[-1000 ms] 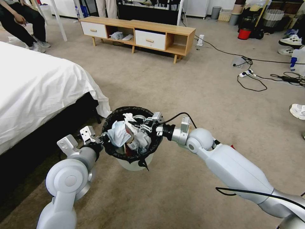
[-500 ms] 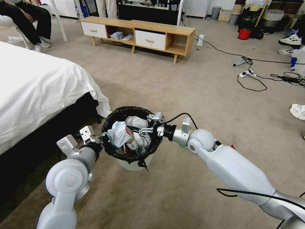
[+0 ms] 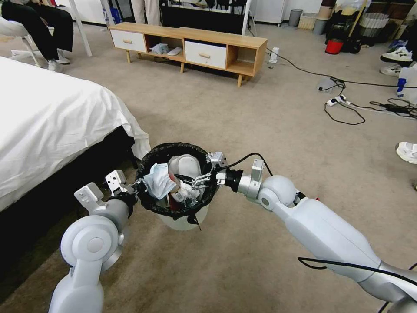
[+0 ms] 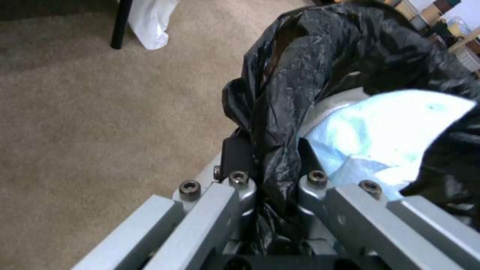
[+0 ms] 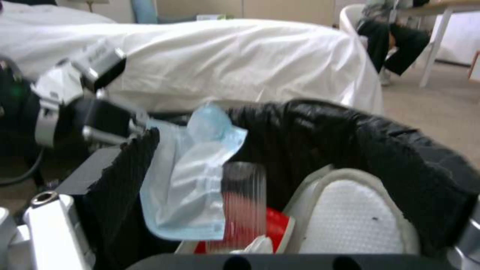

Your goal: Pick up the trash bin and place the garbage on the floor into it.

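Left tool is clamped on the trash bin rim, pinching slippery liner; light but stiff, so grip the rim. Right tool hovers inside, fingers apart

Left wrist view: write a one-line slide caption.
Left pincer shut on the trash bin, beside a pale blue face mask.

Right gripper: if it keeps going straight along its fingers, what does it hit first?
Probably the pale blue face mask draped at the trash bin rim; the right gripper points across the bin opening toward it. Depth unclear.
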Available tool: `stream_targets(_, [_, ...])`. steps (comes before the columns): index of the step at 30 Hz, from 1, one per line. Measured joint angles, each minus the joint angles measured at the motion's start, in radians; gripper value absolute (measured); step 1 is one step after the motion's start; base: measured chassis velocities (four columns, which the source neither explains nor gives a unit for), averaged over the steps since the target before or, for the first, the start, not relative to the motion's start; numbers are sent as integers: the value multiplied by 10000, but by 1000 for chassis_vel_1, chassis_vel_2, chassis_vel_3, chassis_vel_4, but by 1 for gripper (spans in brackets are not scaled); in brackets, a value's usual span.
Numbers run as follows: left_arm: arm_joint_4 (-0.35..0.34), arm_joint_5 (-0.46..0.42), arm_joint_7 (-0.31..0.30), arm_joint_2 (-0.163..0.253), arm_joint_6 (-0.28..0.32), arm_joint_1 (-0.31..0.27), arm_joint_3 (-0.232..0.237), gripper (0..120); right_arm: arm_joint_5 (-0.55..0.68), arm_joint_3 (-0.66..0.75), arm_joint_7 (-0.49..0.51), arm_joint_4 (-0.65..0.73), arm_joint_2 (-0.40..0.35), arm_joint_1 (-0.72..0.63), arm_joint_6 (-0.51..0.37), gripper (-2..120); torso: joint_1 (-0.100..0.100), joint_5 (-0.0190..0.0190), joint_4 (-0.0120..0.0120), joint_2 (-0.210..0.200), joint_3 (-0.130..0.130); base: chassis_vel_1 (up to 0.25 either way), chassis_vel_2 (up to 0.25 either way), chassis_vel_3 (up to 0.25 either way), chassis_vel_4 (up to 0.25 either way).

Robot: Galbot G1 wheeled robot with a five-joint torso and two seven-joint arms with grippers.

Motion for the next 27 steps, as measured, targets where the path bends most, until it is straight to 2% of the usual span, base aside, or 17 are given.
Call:
stream_targets(8, [-21, -44, -21, 45, -6, -2, -61, 4, 205, 1024, 48, 649, -346, -229, -109, 100, 0, 1, 1, 0, 0, 0, 0, 0, 0])
stream_targets(19, [-18, -90, -20, 71, -6, -53, -64, 4, 487, 3330, 346, 1169, -1084, -1035, -238, 100, 0, 1, -1, 0, -1, 0, 0, 0, 0])
stream_targets(22, [-20, -92, -17, 71, -6, -54, -36, 4, 487, 3892, 904, 1219, -1232, -1313, -346, 100, 0, 2, 1, 0, -1, 0, 0, 0, 0])
stream_targets(24, [-51, -92, -5, 99, -6, -50, -20, 4, 447, 4387, 1834, 1347, -1394, -1641, -710, 100, 0, 2, -1, 0, 0, 0, 0, 0, 0])
stream_targets(25, [-51, -92, -5, 99, -6, -50, -20, 4, 447, 4387, 1834, 1347, -1394, -1641, -710, 100, 0, 2, -1, 0, 0, 0, 0, 0, 0])
stream_targets(27, [-81, -108, -1, 159, -5, -49, -21, 4, 499, 4761, 2953, 1574, -1568, -2021, -1260, 100, 0, 1, -1, 0, -1, 0, 0, 0, 0])
